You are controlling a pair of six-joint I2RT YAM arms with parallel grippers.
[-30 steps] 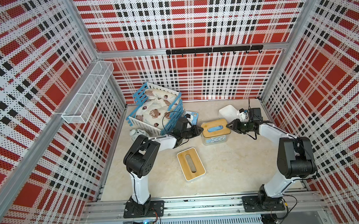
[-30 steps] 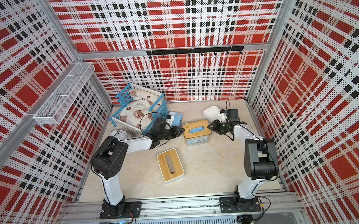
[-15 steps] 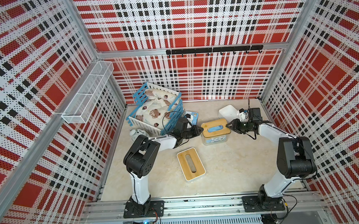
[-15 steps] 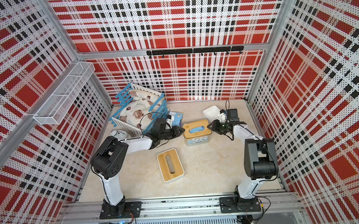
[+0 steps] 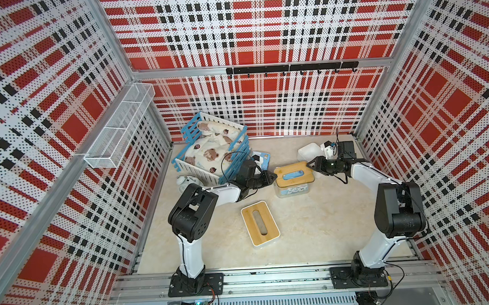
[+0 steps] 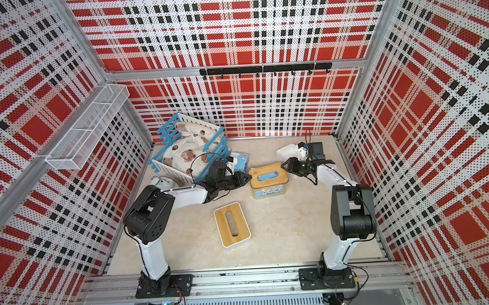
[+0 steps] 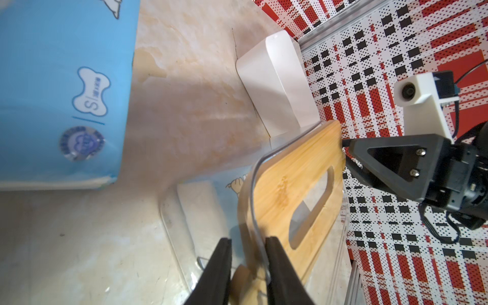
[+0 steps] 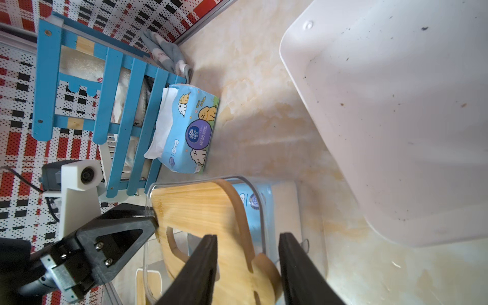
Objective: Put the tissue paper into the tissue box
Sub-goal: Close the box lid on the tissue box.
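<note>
- One tissue pack lies inside the clear tissue box. Its blue shows through the clear wall and through the slot of the bamboo lid.
- A second tissue pack lies on the worktop. It is pressed against the slats of the blue crib, just behind the left arm's wrist.
- The left jaws are clenched on the lid's crib-side end, one on each face of the wood. The box's clear rim also runs between them.
- The right jaws are only part open at the lid's opposite end. The wood edge sits between them without filling the gap.
- A white tub lies just beside the box's far corner, and I cannot tell whether they touch. That side is tight, with the tub, the right wrist and the wall close together.
- In front of the box the worktop is bare as far as a white box with a bamboo top, which stands well apart.
- The widest open stretch runs from the clear box towards the right arm's base.
</note>
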